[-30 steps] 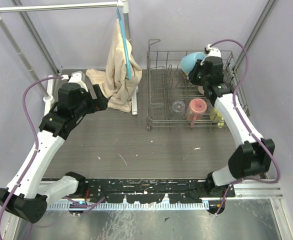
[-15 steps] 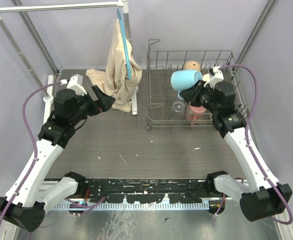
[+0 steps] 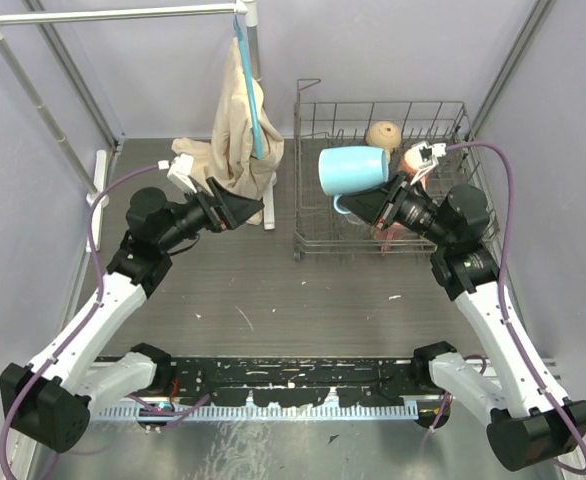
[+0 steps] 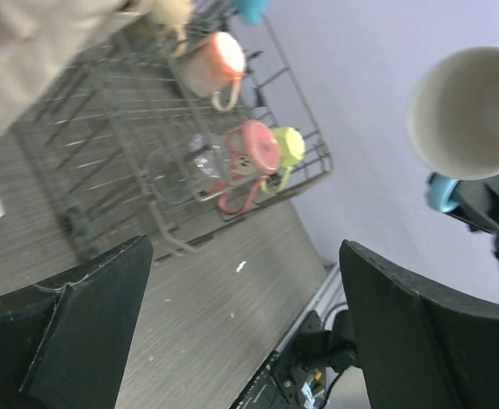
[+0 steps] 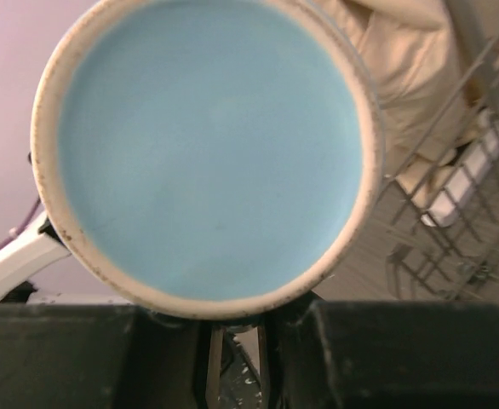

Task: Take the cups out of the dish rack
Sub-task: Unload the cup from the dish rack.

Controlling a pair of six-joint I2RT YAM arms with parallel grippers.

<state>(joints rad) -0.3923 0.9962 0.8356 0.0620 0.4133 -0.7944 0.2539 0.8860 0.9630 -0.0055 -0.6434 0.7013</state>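
Observation:
My right gripper (image 3: 371, 205) is shut on the handle of the light blue mug (image 3: 353, 169) and holds it on its side above the left part of the grey wire dish rack (image 3: 311, 240). The right wrist view shows the mug's blue base (image 5: 203, 149) above my shut fingers (image 5: 232, 341). My left gripper (image 3: 241, 210) is open and empty, left of the rack and pointing at it. Its view shows the salmon mug (image 4: 211, 64), the pink figured mug (image 4: 254, 149), the yellow-green mug (image 4: 289, 145) and the clear glass (image 4: 190, 166) in the rack (image 4: 88, 111), and the held mug's mouth (image 4: 471, 111). A tan mug (image 3: 383, 133) sits at the rack's back.
A beige cloth (image 3: 235, 140) hangs from a rail on a stand (image 3: 123, 14) just left of the rack, close behind my left gripper. Purple walls close in the table on three sides. Bare grey tabletop (image 3: 273, 290) lies in front of the rack.
My right arm has lifted the light blue mug out of the rack's back and carried it left and nearer. My left arm has swung right toward the rack, gripper still open.

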